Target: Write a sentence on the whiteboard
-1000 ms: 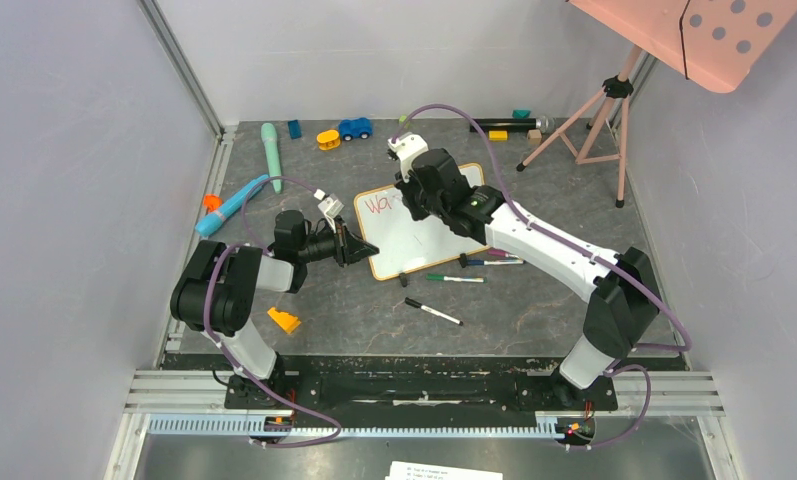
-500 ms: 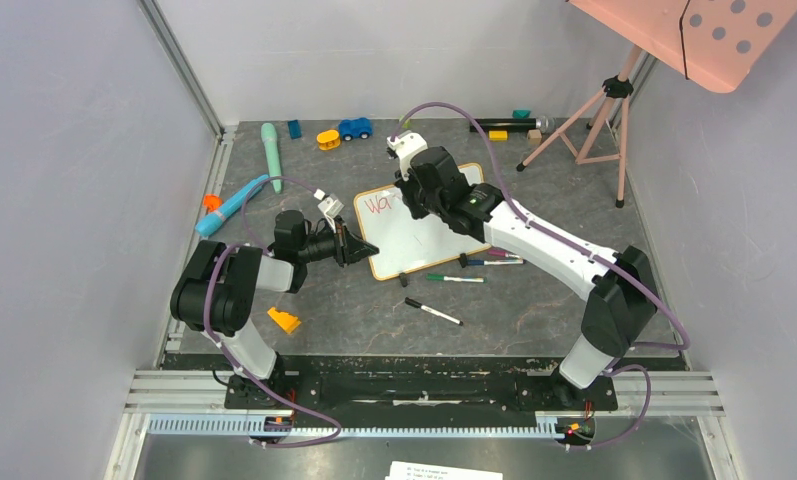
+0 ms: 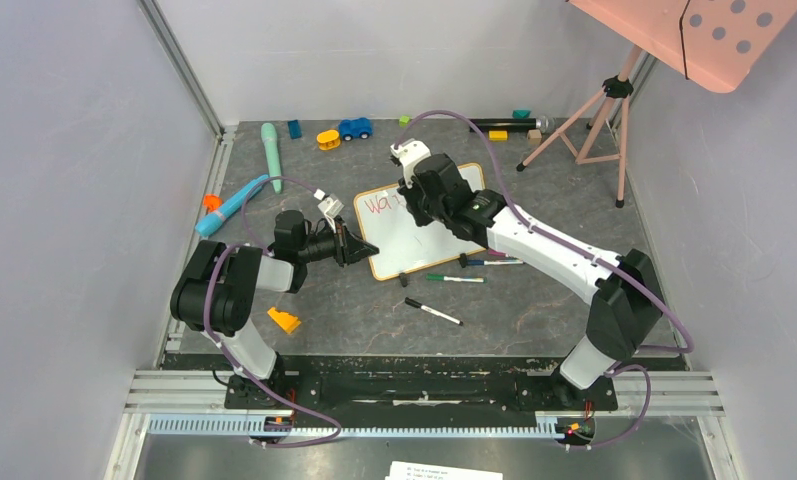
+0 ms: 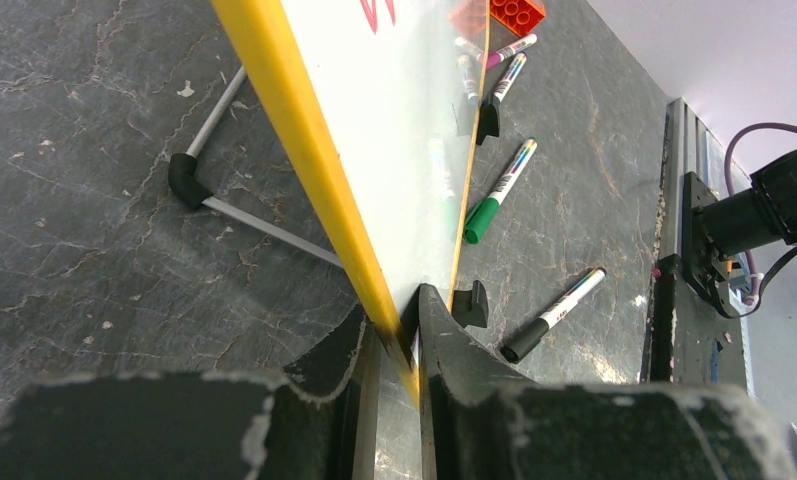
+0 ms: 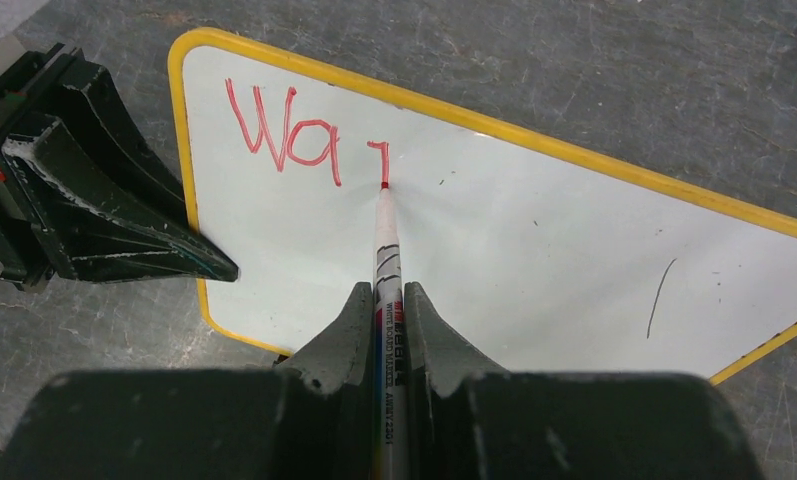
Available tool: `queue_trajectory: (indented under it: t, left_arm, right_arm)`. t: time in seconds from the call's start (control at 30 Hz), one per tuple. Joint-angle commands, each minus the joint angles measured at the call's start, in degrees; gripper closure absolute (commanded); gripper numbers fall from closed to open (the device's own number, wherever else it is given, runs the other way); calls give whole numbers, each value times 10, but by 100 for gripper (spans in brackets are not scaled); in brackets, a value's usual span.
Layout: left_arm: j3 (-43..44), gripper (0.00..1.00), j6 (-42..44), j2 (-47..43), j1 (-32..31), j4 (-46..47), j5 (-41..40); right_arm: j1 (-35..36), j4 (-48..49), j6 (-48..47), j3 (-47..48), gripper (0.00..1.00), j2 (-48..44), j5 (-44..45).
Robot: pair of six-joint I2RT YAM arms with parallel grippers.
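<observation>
Holding a red marker (image 5: 386,235) pinched tight between its two fingers, the right claw (image 5: 384,300) hangs over a small whiteboard (image 3: 404,245), and the marker's tip touches the white surface just right of the red writing (image 5: 284,135). That writing so far reads "Wa", followed by one short hooked stroke where the tip rests, all in the board's upper left corner. The whiteboard has a thin yellowish frame and rounded corners, and it sits near the middle of a dark grey, stone-patterned counter (image 3: 534,320), tilted on little black feet. The left claw (image 4: 399,335) comes in from the left and pinches the board's left edge close to the lower corner, one finger on each side of the frame. Four loose markers lie on the counter just in front of the board: a green-capped one (image 3: 454,278), a black-capped one (image 3: 433,311) nearer the arms, and two more (image 3: 494,262) beside the board's lower right edge. An orange block (image 3: 283,321) lies by the left arm. Along the far side of the counter are a mint-green cylinder (image 3: 271,155), a yellow toy (image 3: 328,139) and a blue toy car (image 3: 354,128). A pink tripod (image 3: 599,115) stands at the far right, with a pink panel with grey dots (image 3: 714,35) above it
</observation>
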Motion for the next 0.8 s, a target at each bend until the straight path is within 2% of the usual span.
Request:
queue_trajectory:
  t: [0.0,0.77]
  left_arm:
    - [9,91,29,3,4,8,-34]
    - [8,91,30,2,4,8,-34]
  right_arm:
    - [-6,7,7,-17,100,-9,10]
    - [-9,0,-11,50,100,28,19]
